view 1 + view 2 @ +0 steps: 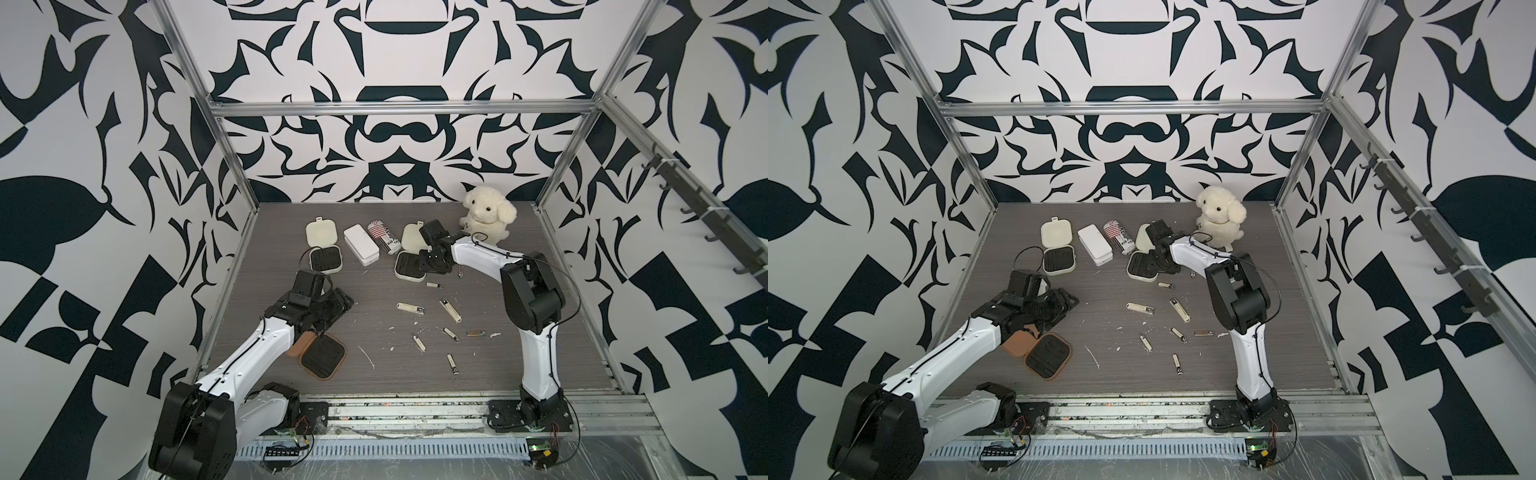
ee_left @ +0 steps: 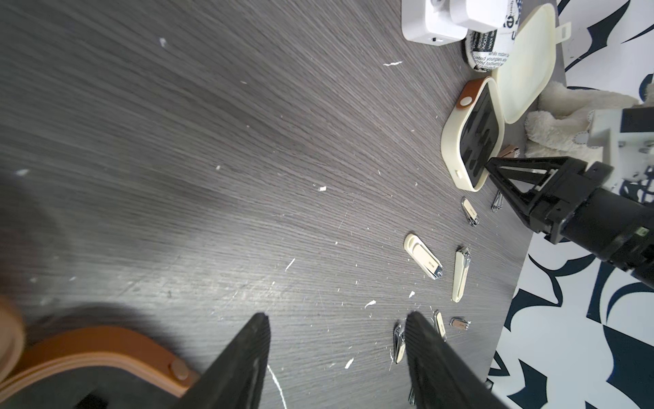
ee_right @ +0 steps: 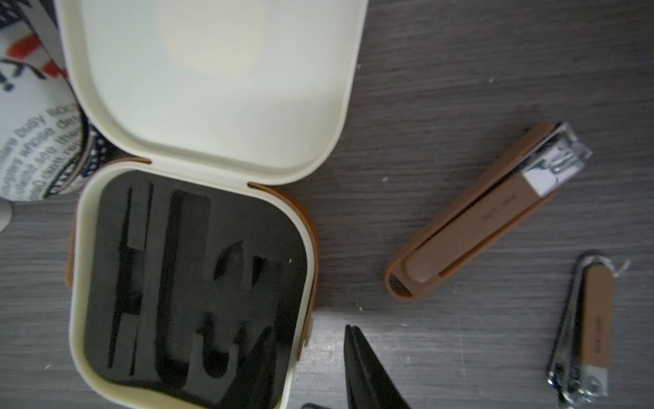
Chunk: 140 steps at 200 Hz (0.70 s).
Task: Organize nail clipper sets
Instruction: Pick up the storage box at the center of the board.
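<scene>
Left gripper — jaws apart, empty — hangs beside the brown case; right gripper sits by a cream case, gap unclear.

box R of L case | can R of box | clippers in front

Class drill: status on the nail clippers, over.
Left tool open, empty, near tan case. Right tool at cream case, grip unclear. Clippers loose on table. Striped can adjacent.

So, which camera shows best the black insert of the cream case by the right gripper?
The right wrist view: the insert is close, each slot distinct. In both top views it is small, and the right gripper covers part. The left wrist view sees it steeply slanted.
</scene>
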Each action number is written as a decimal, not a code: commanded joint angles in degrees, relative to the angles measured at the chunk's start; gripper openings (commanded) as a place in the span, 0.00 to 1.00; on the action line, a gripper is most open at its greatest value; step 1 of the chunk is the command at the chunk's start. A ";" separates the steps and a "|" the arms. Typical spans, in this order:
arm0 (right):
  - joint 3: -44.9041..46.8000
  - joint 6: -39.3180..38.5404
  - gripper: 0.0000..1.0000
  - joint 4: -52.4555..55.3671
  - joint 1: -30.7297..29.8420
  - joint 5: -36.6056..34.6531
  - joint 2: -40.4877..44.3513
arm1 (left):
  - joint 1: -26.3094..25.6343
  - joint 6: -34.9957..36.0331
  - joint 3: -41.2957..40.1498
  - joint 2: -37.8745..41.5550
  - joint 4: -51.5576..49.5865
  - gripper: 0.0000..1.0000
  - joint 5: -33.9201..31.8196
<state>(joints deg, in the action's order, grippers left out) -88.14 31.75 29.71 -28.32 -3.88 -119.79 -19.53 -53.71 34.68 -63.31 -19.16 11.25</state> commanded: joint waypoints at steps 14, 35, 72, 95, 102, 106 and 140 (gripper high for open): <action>-1.81 0.95 0.36 -0.62 -0.78 -0.95 0.22 | -0.16 0.01 -0.87 -0.22 0.53 0.65 0.39; -2.03 1.11 0.36 -0.79 -0.77 -0.97 -0.35 | -0.16 -0.08 -1.10 0.43 0.30 0.65 0.22; -3.72 1.04 0.36 -0.49 -0.76 -0.87 -2.04 | -0.16 -0.33 -1.42 1.06 0.01 0.65 0.13; -4.88 0.87 0.32 0.10 -0.74 -0.87 -3.30 | -0.16 -0.56 -1.48 1.09 0.08 0.65 0.11; -4.94 0.86 0.30 0.03 -0.77 -0.87 -3.50 | -0.16 -0.60 -1.45 1.23 0.06 0.65 0.10; -4.96 0.84 0.29 0.01 -0.77 -0.78 -3.52 | -0.16 -0.60 -1.50 1.26 0.02 0.65 0.10; -4.56 1.01 0.17 -0.36 -0.76 -1.37 -3.03 | -0.16 -0.72 -1.29 1.71 -0.32 0.66 0.18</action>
<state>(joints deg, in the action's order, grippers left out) -91.61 32.71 29.06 -28.71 -3.99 -123.70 -19.53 -54.26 34.13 -62.72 -18.90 11.38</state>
